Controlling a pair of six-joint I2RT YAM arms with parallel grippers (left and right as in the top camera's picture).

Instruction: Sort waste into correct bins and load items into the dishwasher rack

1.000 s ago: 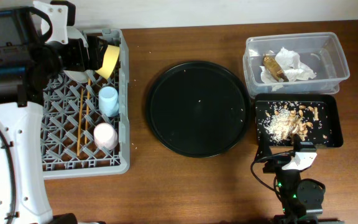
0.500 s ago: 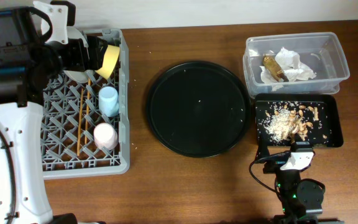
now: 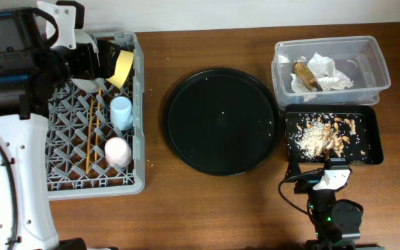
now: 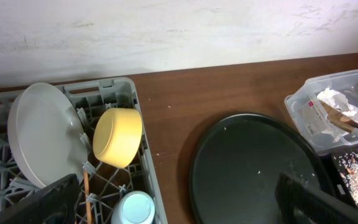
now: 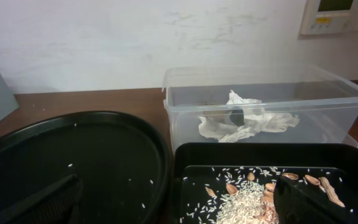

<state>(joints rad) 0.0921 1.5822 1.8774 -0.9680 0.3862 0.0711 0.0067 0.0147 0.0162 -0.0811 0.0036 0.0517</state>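
Observation:
The grey dishwasher rack (image 3: pixel 139 104) at the left holds a pale plate (image 4: pixel 39 134), a yellow bowl (image 3: pixel 122 67), a blue cup (image 3: pixel 121 111), a pink cup (image 3: pixel 118 151) and chopsticks (image 3: pixel 92 132). My left gripper (image 3: pixel 103 61) hangs open over the rack's far end, empty, with the bowl (image 4: pixel 118 137) just ahead of it. The clear tub (image 3: pixel 380 69) holds a white napkin (image 3: pixel 328 69) and a brown wrapper (image 3: pixel 305 75). Food scraps (image 3: pixel 321 135) lie in the black rectangular tray (image 3: pixel 375 139). My right gripper (image 3: pixel 323 167) stands open and empty at that tray's near edge.
A large round black tray (image 3: pixel 221 120) lies between the rack and the bins, with a few stray grains on it. Small crumbs dot the wooden table (image 3: pixel 214 208). A white wall (image 4: pixel 179 31) runs behind the table's far edge.
My right gripper has stayed at the black rectangular tray's near edge. The left arm has not moved.

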